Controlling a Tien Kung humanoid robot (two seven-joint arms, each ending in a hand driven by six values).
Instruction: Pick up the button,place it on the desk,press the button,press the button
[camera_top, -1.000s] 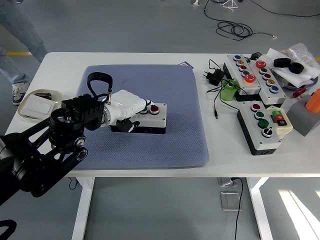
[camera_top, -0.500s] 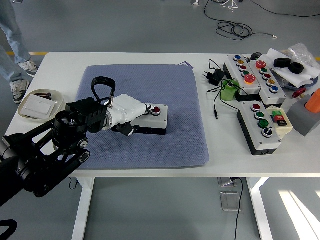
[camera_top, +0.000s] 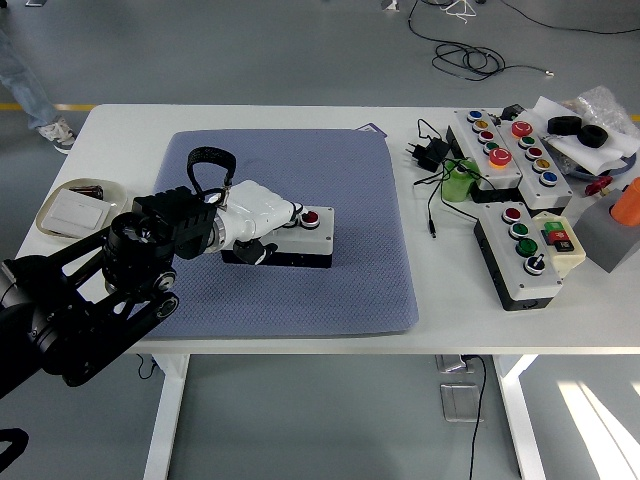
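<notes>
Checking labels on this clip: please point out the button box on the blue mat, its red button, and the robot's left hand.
button box (camera_top: 312, 240), head view, on its grey top face at the right end.
red button (camera_top: 310, 216), head view, on the button's cap.
left hand (camera_top: 258, 210), head view, on the white back of the hand.

Single head cam, high, fwd-down over white table (camera_top: 300, 118).
</notes>
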